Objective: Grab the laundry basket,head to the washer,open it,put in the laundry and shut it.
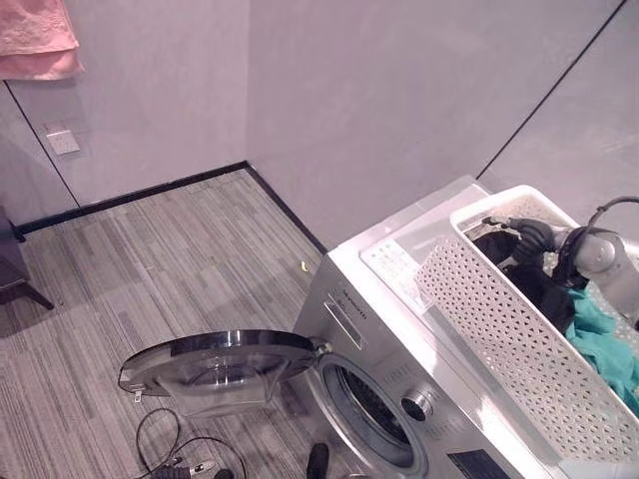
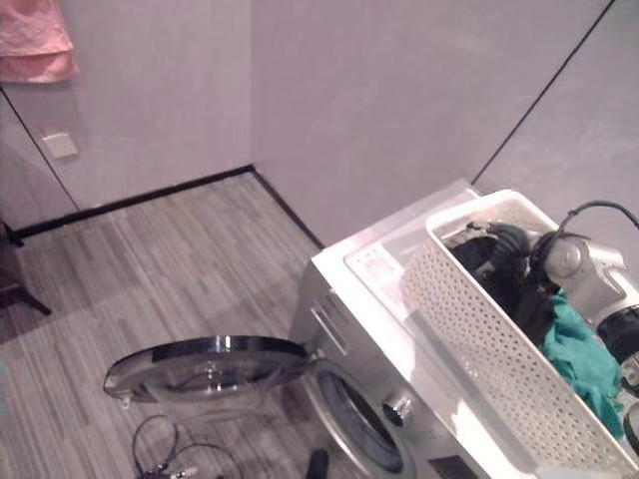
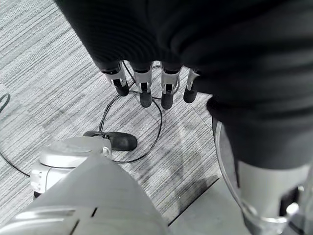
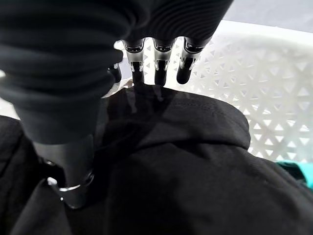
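Observation:
The silver washer [image 1: 344, 299] stands in the corner with its round door [image 1: 220, 364] swung wide open and upright over the floor, and the drum opening [image 1: 364, 404] shows. The white perforated laundry basket [image 1: 499, 329] rests on top of the washer. Inside it lie a black garment [image 4: 186, 161] and a teal one [image 1: 604, 344]. My right hand [image 1: 534, 235] reaches into the basket's far end, its straight fingers [image 4: 156, 63] touching the black garment. My left hand [image 3: 142, 83] hangs open above the floor beside the washer, holding nothing.
Grey walls meet in a corner right behind the washer. A pink towel [image 1: 35, 40] hangs at the upper left above a wall socket [image 1: 62, 140]. Dark furniture [image 1: 15, 269] stands at the left edge. Striped carpet [image 1: 180, 259] stretches out left of the door.

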{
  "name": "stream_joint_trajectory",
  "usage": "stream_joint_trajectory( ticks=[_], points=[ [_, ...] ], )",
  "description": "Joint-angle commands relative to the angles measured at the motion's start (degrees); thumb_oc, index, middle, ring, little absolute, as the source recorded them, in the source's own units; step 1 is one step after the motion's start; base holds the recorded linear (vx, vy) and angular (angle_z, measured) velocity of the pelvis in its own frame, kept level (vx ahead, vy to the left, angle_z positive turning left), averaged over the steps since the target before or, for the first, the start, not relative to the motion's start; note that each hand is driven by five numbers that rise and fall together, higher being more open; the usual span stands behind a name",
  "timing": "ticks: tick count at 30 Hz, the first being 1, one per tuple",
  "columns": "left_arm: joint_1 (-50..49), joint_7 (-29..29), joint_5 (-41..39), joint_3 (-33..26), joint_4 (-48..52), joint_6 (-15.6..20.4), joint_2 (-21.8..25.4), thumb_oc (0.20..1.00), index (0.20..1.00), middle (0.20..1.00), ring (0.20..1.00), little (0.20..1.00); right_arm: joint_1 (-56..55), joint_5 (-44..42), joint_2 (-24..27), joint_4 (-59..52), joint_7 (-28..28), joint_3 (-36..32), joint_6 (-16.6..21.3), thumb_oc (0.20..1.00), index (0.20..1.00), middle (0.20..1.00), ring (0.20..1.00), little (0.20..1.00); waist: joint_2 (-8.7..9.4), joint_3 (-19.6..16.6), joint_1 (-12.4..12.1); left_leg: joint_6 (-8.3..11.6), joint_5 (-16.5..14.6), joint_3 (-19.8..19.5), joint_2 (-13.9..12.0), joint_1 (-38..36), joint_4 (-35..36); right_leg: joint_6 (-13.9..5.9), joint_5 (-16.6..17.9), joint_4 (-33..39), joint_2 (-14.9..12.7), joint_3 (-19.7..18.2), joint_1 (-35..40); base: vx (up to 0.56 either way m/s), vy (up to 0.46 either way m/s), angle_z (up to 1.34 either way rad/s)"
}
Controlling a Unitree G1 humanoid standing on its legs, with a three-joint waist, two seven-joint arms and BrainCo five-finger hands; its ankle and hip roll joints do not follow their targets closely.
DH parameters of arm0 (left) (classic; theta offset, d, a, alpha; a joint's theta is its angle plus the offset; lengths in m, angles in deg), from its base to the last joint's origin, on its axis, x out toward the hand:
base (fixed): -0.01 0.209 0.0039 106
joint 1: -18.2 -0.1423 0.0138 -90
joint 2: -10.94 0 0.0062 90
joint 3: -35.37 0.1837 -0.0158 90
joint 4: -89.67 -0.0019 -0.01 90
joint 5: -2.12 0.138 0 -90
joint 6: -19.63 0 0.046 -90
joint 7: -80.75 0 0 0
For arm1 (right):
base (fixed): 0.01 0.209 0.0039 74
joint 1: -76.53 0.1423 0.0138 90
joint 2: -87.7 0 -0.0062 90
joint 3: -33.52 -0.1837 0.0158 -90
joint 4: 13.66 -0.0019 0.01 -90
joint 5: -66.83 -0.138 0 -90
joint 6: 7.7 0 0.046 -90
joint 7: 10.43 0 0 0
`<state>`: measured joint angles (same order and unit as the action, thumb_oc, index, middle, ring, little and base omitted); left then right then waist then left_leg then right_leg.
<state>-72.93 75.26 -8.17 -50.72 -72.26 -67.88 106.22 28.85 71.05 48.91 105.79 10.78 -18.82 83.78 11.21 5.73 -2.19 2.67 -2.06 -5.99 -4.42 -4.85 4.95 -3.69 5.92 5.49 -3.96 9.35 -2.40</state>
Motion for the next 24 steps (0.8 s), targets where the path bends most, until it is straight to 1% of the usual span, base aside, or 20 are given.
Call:
stream_joint_trajectory(
  ticks=[1, 5, 7, 9, 10, 14, 16, 17, 18, 19, 21, 24],
  points=[
    [3.8, -0.8, -1.1, 2.2, 0.0, 1.6, 0.5, 1.0, 1.0, 1.0, 1.0, 1.0, -2.4, 0.3, 0.5, -0.4, 5.1, 8.1, 0.4, 1.0, 1.0, 1.0, 1.0, 1.0, -0.1, 3.2, -1.9, -0.46, -4.7, 3.8, -0.9, 0.2, -2.1, -2.99, -2.8, -1.2, -1.5, 1.3, -0.5, 0.0, 0.0, 0.0],
    [4.2, -0.5, -1.0, 2.6, -0.4, 1.8, 0.3, 1.0, 1.0, 1.0, 1.0, 1.0, -2.4, -0.5, 0.2, 1.8, 3.5, 5.8, 0.4, 1.0, 1.0, 1.0, 1.0, 1.0, -0.41, 3.3, -1.7, -0.56, -4.6, 4.0, -0.7, 0.3, -2.0, -3.07, -2.6, -1.0, -1.6, 1.1, -0.7, 0.0, 0.0, 0.0],
    [4.2, -0.1, -0.4, 2.5, -1.2, 1.8, 0.1, 1.0, 1.0, 1.0, 1.0, 1.0, -2.4, -1.6, 0.5, 3.6, 1.8, 3.3, 0.6, 1.0, 1.0, 1.0, 1.0, 1.0, -0.63, 2.7, -1.2, -0.73, -4.7, 4.4, -0.5, -0.1, -1.5, -3.16, -2.5, -0.9, -1.6, 0.6, -0.7, 0.01, 0.017, 0.0],
    [4.2, 0.0, -0.3, 2.5, -1.5, 1.7, 0.0, 1.0, 1.0, 1.0, 1.0, 1.0, -2.2, -2.2, 0.5, 4.0, 1.2, 2.5, 0.6, 1.0, 1.0, 1.0, 1.0, 1.0, -0.61, 2.6, -1.1, -0.79, -4.8, 4.6, -0.5, -0.4, -1.4, -3.17, -2.4, -0.8, -1.6, 0.4, -0.6, 0.0, 0.0, 0.0],
    [4.1, 0.4, 0.0, 2.5, -1.9, 1.8, -0.3, 1.0, 1.0, 1.0, 1.0, 1.0, -1.7, -4.2, 0.7, 4.3, 0.0, 1.0, 0.9, 1.0, 1.0, 1.0, 1.0, 1.0, -0.53, 2.1, -0.7, -0.95, -5.1, 5.1, -0.3, -0.9, -1.3, -3.25, -2.3, -0.7, -1.5, -0.1, -0.5, 0.0, 0.0, 0.0],
    [4.0, 0.3, 0.1, 2.7, -2.0, 2.0, -0.4, 1.0, 1.0, 1.0, 1.0, 1.0, -0.9, -6.1, 1.2, 3.9, -0.5, 0.1, 1.1, 1.0, 1.0, 1.0, 1.0, 1.0, -0.24, 1.7, -0.5, -1.12, -5.4, 5.8, -0.3, -1.6, -1.2, -3.43, -2.1, -0.7, -1.4, -0.8, -0.4, 0.02, 0.02, -0.07],
    [3.8, 0.1, 0.2, 2.8, -2.0, 2.2, -0.2, 1.0, 1.0, 1.0, 1.0, 1.0, -0.7, -7.3, 1.9, 3.8, -0.5, 0.1, 1.2, 1.0, 1.0, 1.0, 1.0, 1.0, 0.43, 1.1, -0.3, -1.19, -5.7, 6.5, -0.4, -2.5, -1.0, -3.57, -2.0, -0.6, -1.3, -1.2, -0.1, 0.02, 0.016, -0.09],
    [3.8, 0.1, 0.2, 2.8, -2.0, 2.2, -0.2, 1.0, 1.0, 1.0, 1.0, 1.0, -0.7, -7.3, 1.9, 3.8, -0.5, 0.1, 1.2, 1.0, 1.0, 1.0, 1.0, 1.0, 0.43, 1.2, -0.3, -1.19, -5.7, 6.6, -0.4, -2.5, -1.0, -3.57, -2.0, -0.6, -1.3, -1.3, -0.1, 0.01, 0.007, -0.15],
    [4.0, 0.2, 0.3, 2.9, -1.9, 2.2, 0.0, 1.0, 1.0, 1.0, 1.0, 1.0, -0.6, -7.6, 2.0, 4.0, -0.3, 0.8, 1.3, 1.0, 1.0, 1.0, 1.0, 1.0, 1.03, 1.0, -0.4, -1.22, -5.9, 6.9, -0.4, -2.9, -1.0, -3.63, -2.0, -0.6, -1.2, -1.4, 0.0, 0.0, 0.0, -0.11],
    [4.0, 0.1, 0.3, 2.9, -1.9, 2.2, 0.0, 1.0, 1.0, 1.0, 1.0, 1.0, -0.5, -7.6, 2.0, 4.0, -0.3, 0.9, 1.3, 1.0, 1.0, 1.0, 1.0, 1.0, 1.03, 1.0, -0.4, -1.22, -5.9, 6.9, -0.4, -2.9, -1.0, -3.63, -2.0, -0.6, -1.2, -1.4, 0.0, 0.0, 0.001, -0.09],
    [4.1, -0.1, 0.6, 2.9, -1.8, 2.2, 0.4, 1.0, 1.0, 1.0, 1.0, 1.0, -1.3, -7.1, 1.8, 3.9, 0.5, 1.8, 1.0, 1.0, 1.0, 1.0, 1.0, 1.0, 2.01, 0.8, -0.6, -1.27, -6.1, 7.4, -0.4, -3.3, -1.0, -3.78, -1.8, -0.7, -1.1, -1.6, 0.1, 0.0, -0.004, -0.03],
    [4.1, -0.4, 0.8, 2.9, -2.0, 2.1, 0.8, 1.0, 1.0, 1.0, 1.0, 1.0, -2.1, -6.8, 1.5, 4.0, 1.1, 2.1, 0.8, 1.0, 1.0, 1.0, 1.0, 1.0, 2.85, 0.8, -0.8, -1.33, -6.3, 7.7, -0.5, -3.6, -0.9, -3.85, -1.7, -0.7, -1.1, -1.7, 0.2, -0.01, -0.007, -0.07]
  ],
)
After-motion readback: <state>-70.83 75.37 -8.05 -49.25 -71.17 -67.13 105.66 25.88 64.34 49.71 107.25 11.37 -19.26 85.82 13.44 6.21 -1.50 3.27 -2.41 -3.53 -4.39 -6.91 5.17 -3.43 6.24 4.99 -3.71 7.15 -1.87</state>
